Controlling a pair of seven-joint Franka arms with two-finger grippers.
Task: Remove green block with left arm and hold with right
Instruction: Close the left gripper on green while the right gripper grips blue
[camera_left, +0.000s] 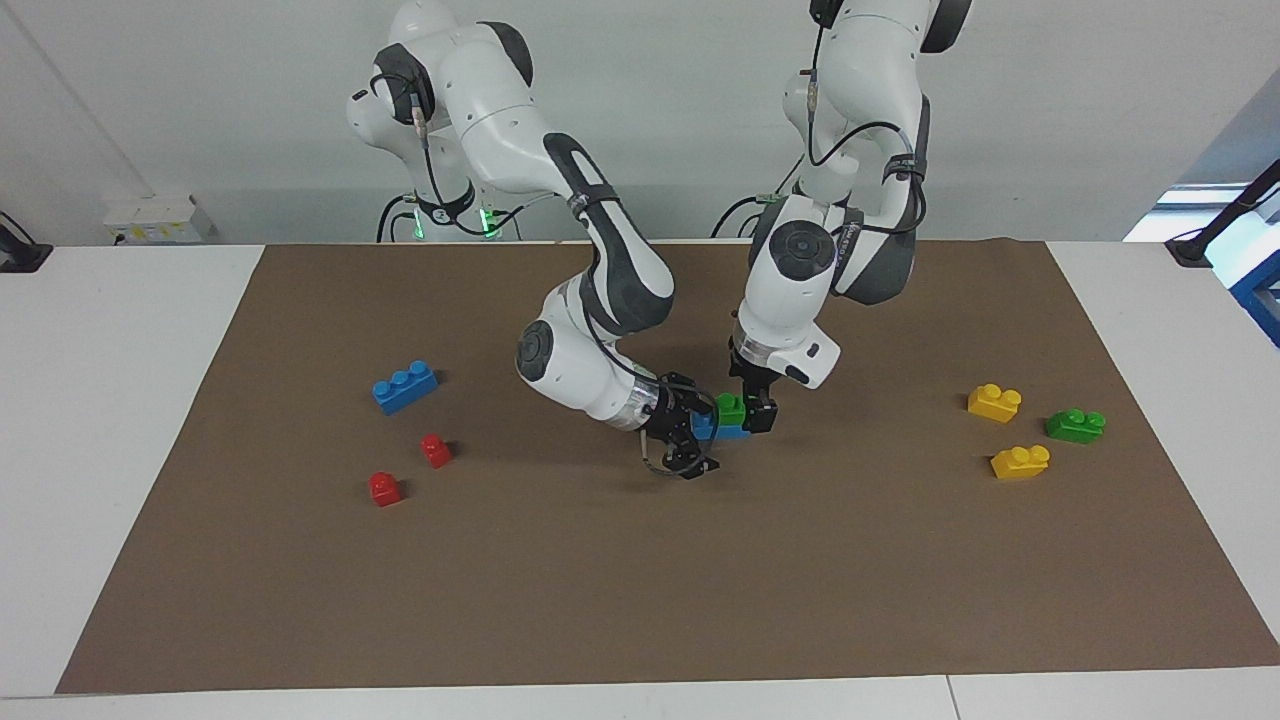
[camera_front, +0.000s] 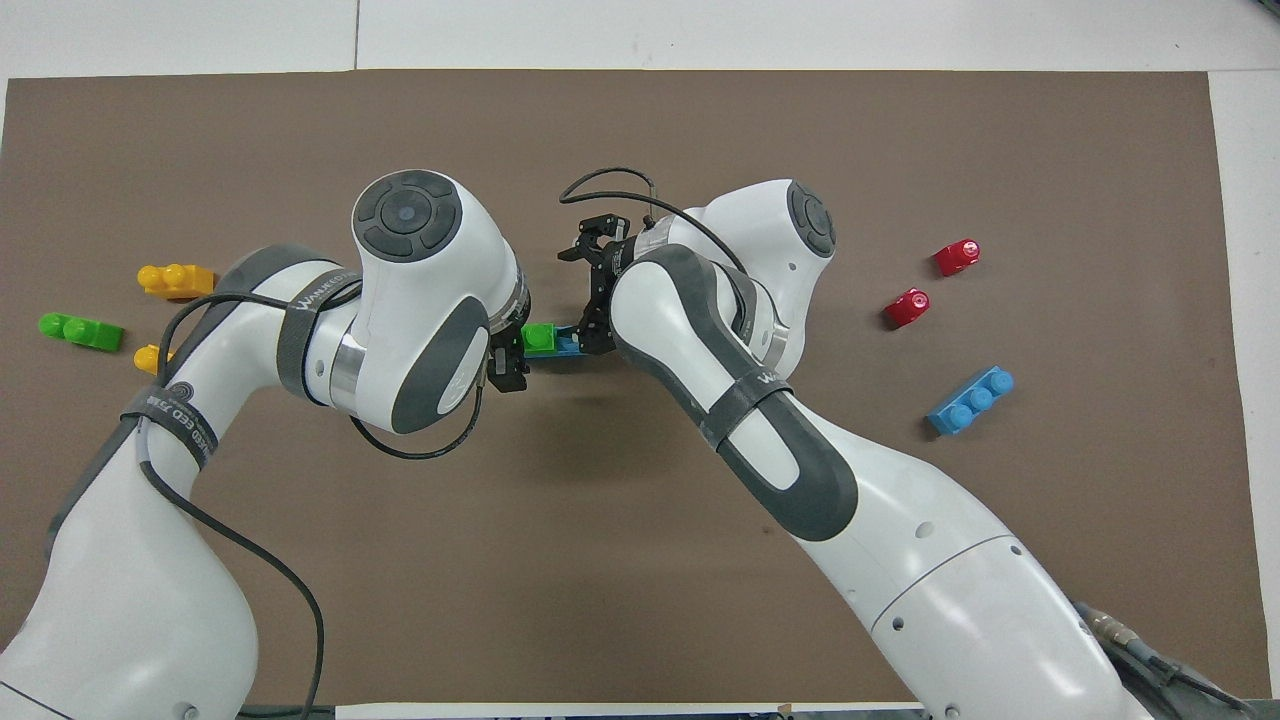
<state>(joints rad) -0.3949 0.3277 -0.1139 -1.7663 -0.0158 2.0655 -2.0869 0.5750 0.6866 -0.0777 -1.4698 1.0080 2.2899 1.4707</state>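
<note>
Near the middle of both frames, the green block (camera_left: 731, 405) sits stacked on a blue block (camera_left: 722, 431) on the brown mat (camera_left: 640, 580), with a gripper at each end of the stack.

The left gripper (camera_left: 757, 410) comes down from the upper right of the facing view and stands at the green block's end. Its fingers are spread wide: in the overhead view one black finger (camera_front: 508, 372) shows just below the block and the other is hidden under the wrist. Whether they touch the block cannot be told.

The right gripper (camera_left: 690, 440) reaches in low and slanting down from the upper left of the facing view, at the blue block's end. Its jaws gape fully, one finger above the stack in the overhead view and one by the blue block; it grips nothing that can be seen.

A grey strap on the left arm (camera_front: 330, 310) carries white lettering, too small to read with certainty.

At the right of the facing view lie two yellow blocks (camera_left: 994, 401) and a second green one (camera_left: 1075, 425); at the left, a long blue block (camera_left: 404, 386) and two red pieces (camera_left: 435, 450).
</note>
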